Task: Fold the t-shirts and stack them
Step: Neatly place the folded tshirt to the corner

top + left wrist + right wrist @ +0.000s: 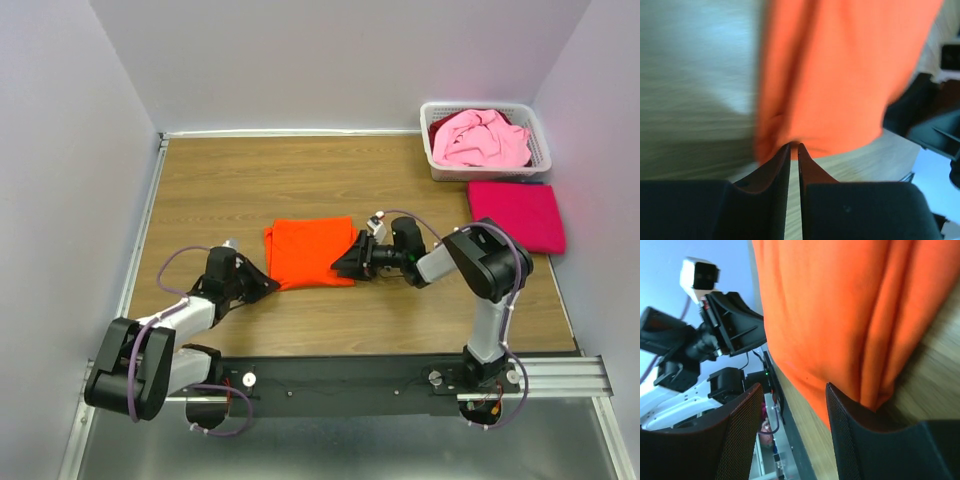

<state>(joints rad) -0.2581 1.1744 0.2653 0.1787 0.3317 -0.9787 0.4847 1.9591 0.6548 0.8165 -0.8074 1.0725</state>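
Orange t-shirt (310, 253) folded into a flat rectangle with soft lengthwise creases. It lies between the two grippers, its long axis running from one to the other.

Left gripper (268, 287): fingers nearly together with a thin slit between, tips at the shirt's near-left corner. Cannot tell if cloth is pinched.

Right gripper (343, 265): jaws apart, at the shirt's right edge.

Magenta t-shirt (517, 215) folded, well beyond the right gripper. Pink t-shirt (480, 138) crumpled in the basket (485, 105) behind the magenta one.
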